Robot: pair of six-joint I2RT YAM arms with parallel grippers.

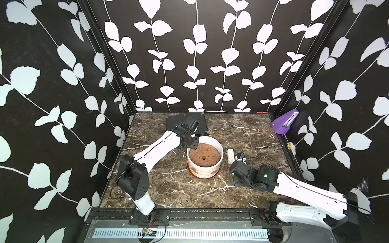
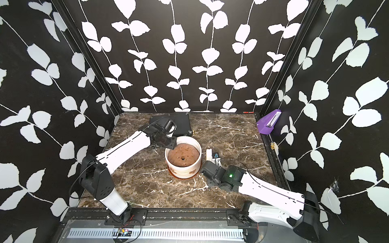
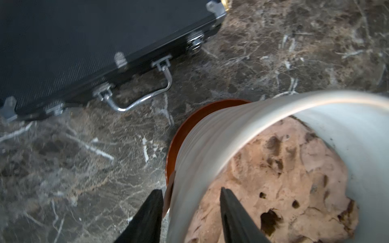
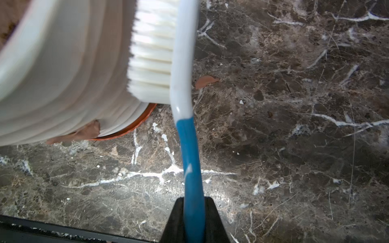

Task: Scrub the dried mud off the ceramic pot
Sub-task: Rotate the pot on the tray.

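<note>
The white ribbed ceramic pot stands mid-table on its orange-brown base, with a lumpy brown mound inside. Dried mud blotches cling low on its wall, and one flake lies on the table. My left gripper is open, one finger outside and one inside the pot's far-left rim, gaps on both sides. My right gripper is shut on the blue handle of a white-bristled brush, whose bristles face the pot's right wall across a small gap.
A flat black case with a metal handle lies behind the pot, close to the left wrist. A purple device sits on the right wall's rail. The marble table is walled on three sides.
</note>
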